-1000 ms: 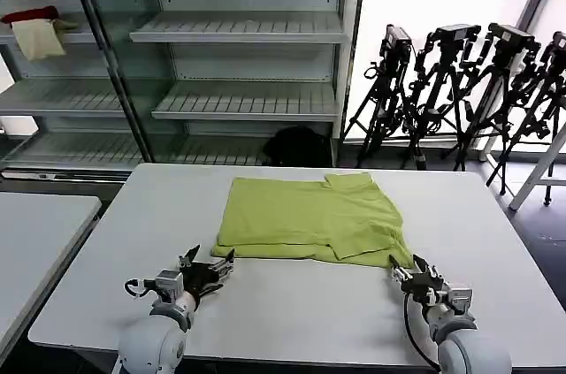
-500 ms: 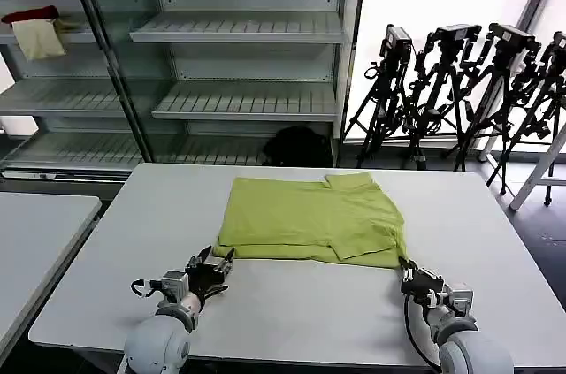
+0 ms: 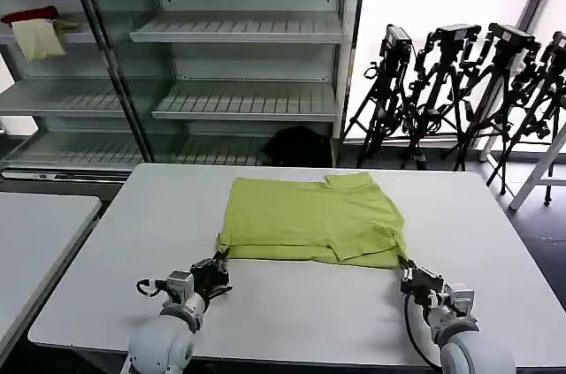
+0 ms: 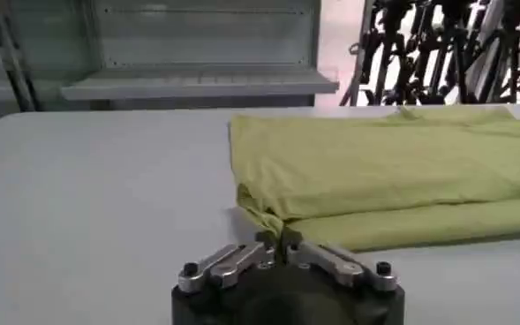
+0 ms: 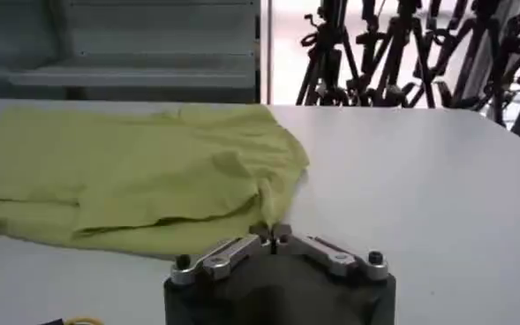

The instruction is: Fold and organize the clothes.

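Note:
The lime yellow-green T-shirt (image 3: pixel 311 219) lies folded in the middle of the white table (image 3: pixel 292 312), collar end toward the right. My left gripper (image 3: pixel 220 259) is at the shirt's near left corner, shut on that corner (image 4: pixel 260 212). My right gripper (image 3: pixel 405 267) is at the near right corner, shut on the fabric there (image 5: pixel 275 212). In both wrist views the jaws (image 4: pixel 278 237) (image 5: pixel 271 232) are pressed together with a bit of green cloth pinched between the tips. The rest of the shirt rests flat on the table.
Metal shelving (image 3: pixel 239 29) stands behind the table, with a red cloth (image 3: pixel 31 14) and a cream cloth (image 3: pixel 37 38) on an upper left shelf. Black tripods (image 3: pixel 460 91) stand at the back right. A second table (image 3: pixel 35 232) is on the left.
Both grippers are now shut on the shirt's near corners; the left one went from open beside the hem to shut on it.

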{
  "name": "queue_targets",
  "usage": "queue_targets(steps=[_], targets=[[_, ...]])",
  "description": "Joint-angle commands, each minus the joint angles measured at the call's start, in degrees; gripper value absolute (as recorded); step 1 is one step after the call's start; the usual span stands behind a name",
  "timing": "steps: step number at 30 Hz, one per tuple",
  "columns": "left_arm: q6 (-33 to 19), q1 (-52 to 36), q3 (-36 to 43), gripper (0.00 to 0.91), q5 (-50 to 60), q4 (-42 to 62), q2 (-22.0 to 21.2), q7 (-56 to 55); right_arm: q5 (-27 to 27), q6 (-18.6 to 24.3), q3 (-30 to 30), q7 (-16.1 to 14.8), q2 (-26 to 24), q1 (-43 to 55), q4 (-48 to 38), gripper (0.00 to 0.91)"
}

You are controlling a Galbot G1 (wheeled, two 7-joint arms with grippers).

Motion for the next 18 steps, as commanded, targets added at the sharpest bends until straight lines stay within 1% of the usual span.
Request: queue_targets(steps=[1,4,6,7,9,13,18], targets=[[0.06,3.41,-0.87,0.000,0.17,-4.88,0.34,-0.39,2.96,-0.05,-0.04,1.14,-0.11,-2.39,2.91,0.000],[0.06,7.56,-3.76,0.000,0.23,-10.51,0.95,0.64,3.84,-0.10,-0.40,2.02,-0.26,-5.25,6.27,0.000],[0.10,10.61,-5.38,0.000,-1.62,-13.31,1.62,0.87,4.29,-0.13,-0.82,2.67,-0.27,-7.26,8.30,0.000],[0.10,12.78,-6.66,0.000,-2.58,-16.64,2.06,1.35,4.18,-0.13,-1.14,3.23,-0.20,-8.17,10.10,0.000],[0.09,16.57,-8.34,0.000,-4.26,-19.37,2.74,1.54,4.14,-0.18,-2.18,4.53,0.07,-10.83,12.76,0.000],[0.03,20.46,-10.68,0.000,-4.95,-22.01,3.40,1.77,3.34,-0.19,-4.53,6.65,0.04,-13.94,16.21,0.000],[0.03,23.46,-13.66,0.000,-7.10,-22.08,3.90,1.62,1.14,-0.16,-8.18,9.64,0.32,-17.70,19.61,0.000]])
